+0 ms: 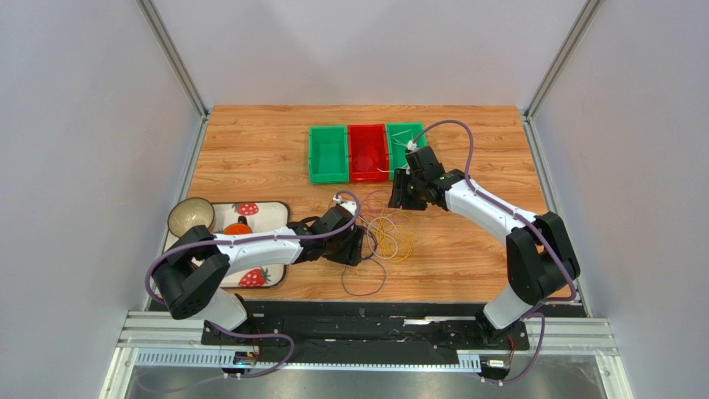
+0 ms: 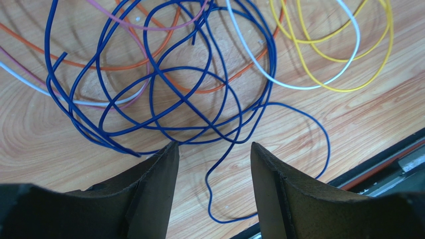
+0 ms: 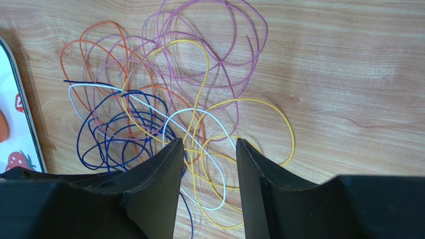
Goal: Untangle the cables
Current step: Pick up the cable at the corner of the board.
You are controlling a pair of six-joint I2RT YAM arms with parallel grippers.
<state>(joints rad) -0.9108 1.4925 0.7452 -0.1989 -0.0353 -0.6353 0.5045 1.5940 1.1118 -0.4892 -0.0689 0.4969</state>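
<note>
Currently both the left gripper (image 2: 212, 154) and right gripper (image 3: 208, 147) hang open and empty over the cables (image 1: 389, 237) heaped on the table (image 1: 466, 266); grabbing several crossed strands together would likely tighten the tangle.

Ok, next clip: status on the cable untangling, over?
Open and empty: left pincer and right pincer, both over the heap. Most cables in one tangled pile. Strawberry tray beside them, not touching.

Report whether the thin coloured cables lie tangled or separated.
Tangled: the thin coloured cables cross in one heap on the wooden table.
</note>
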